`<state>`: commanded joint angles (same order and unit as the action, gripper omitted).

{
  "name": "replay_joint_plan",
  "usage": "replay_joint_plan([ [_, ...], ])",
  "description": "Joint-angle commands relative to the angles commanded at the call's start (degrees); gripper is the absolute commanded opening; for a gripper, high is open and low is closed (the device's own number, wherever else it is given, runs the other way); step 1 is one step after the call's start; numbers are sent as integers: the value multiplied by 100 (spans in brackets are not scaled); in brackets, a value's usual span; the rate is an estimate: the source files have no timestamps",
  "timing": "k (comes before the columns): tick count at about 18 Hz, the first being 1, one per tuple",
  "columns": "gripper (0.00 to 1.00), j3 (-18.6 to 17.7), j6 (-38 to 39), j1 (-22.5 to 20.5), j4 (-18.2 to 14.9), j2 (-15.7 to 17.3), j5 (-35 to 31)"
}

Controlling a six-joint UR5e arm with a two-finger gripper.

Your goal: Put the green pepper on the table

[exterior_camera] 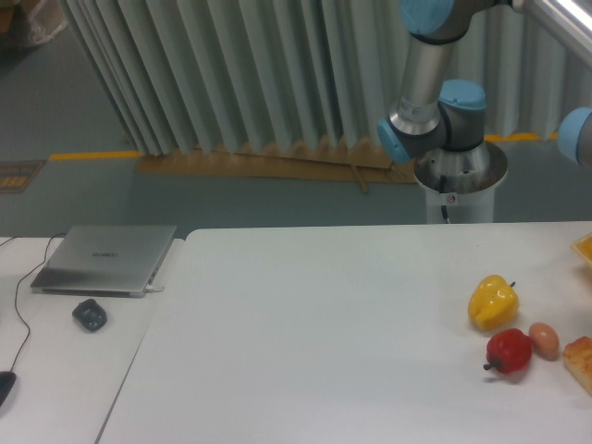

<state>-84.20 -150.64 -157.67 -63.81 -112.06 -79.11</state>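
The green pepper is out of view. The white table (pixel 324 333) fills the lower part of the camera view. The gripper is also out of view: only the arm's grey links and blue joints (pixel 435 102) show at the upper right, running off the right edge of the frame.
On the table's right side lie a yellow pepper (pixel 492 301), a red apple-like fruit (pixel 509 351), a small tan egg-shaped thing (pixel 544 339) and an orange slab (pixel 579 363) at the edge. A yellow-orange object (pixel 585 246) peeks in farther back. A laptop (pixel 106 259) and a dark mouse (pixel 90 315) sit on the left desk.
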Motion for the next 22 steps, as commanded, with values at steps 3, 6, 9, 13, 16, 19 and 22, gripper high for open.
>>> replay_joint_plan([
  [3,100,35,-875,-211,35,-9,62],
  [6,100,61,-1187,-334,18,0,71],
  [9,100,96,-1222,-501,35,44,97],
  [13,100,96,-1248,-572,35,132,-375],
  [16,100,88,-1248,-537,35,167,-782],
  [19,100,122,-1073,-537,44,202,-729],
  [22,100,123,-1343,-554,44,150,-764],
])
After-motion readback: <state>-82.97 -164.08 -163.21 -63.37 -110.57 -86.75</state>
